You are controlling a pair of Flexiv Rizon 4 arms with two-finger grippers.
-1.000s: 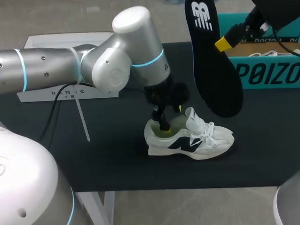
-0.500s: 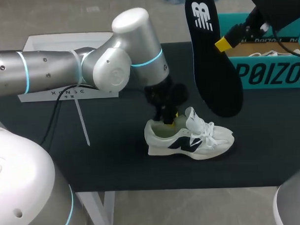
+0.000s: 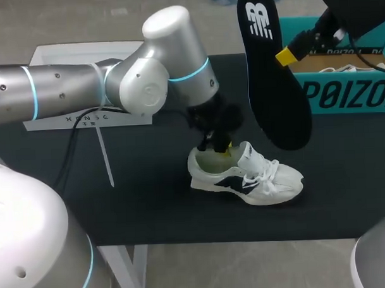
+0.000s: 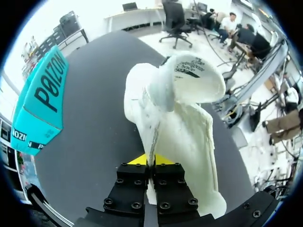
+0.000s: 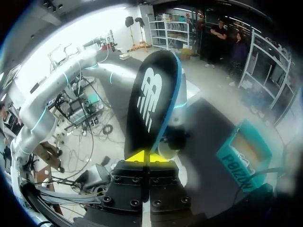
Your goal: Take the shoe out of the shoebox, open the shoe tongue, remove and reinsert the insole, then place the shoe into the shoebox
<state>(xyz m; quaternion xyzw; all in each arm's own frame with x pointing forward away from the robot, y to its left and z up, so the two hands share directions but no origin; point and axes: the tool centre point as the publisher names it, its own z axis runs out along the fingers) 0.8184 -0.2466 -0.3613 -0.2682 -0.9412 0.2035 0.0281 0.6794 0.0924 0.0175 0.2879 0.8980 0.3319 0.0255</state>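
The shoe (image 3: 244, 177) is out of the shoebox (image 3: 349, 94), lying at the middle of the table (image 3: 150, 202), its collar pinched by the left gripper (image 3: 219, 146). The insole (image 3: 269, 72) is out too, clamped aloft by the right gripper (image 3: 285, 54) near the far right corner. Reinsertion and boxing are judged not yet done.

A black table top (image 3: 150, 208) spans the scene from left to right, with a pale frame showing along its near edge. At the far left stands a white box (image 3: 63, 54) with dark print on its near face. From the left arm a thin white strip (image 3: 105, 156) hangs slightly slanted above the black surface.
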